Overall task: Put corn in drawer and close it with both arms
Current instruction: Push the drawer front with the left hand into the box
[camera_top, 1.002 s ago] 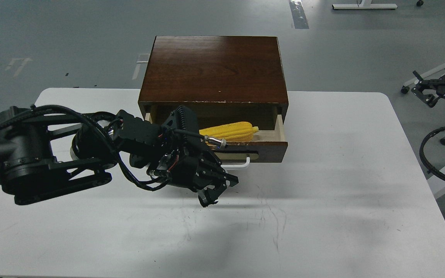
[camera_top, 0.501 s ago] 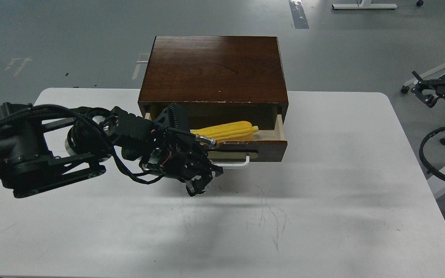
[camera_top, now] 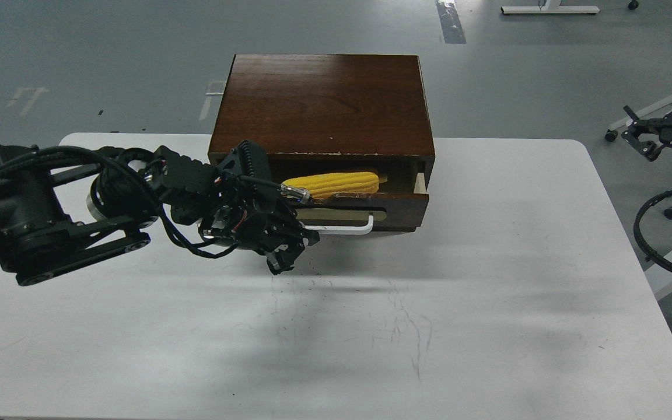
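Note:
The yellow corn [camera_top: 336, 183] lies inside the drawer [camera_top: 397, 204] of the dark brown wooden box [camera_top: 324, 105]. The drawer stands only a little way out. Its white bar handle [camera_top: 347, 227] faces me. My left gripper [camera_top: 284, 256] is low, right in front of the drawer's left part, beside the handle's left end. Its dark fingers cannot be told apart. It holds nothing that I can see. My right gripper [camera_top: 636, 133] hangs far off to the right, beyond the table's edge, with its fingers spread and empty.
The box stands at the back middle of the white table [camera_top: 487, 303]. My left arm [camera_top: 50, 221] covers the table's left side. Black cables [camera_top: 662, 233] and a white wheeled stand [camera_top: 651, 111] are beyond the right edge.
My left gripper has moved back and to the left against the drawer front. The drawer has slid inward, so less of the pale inside and the corn shows.

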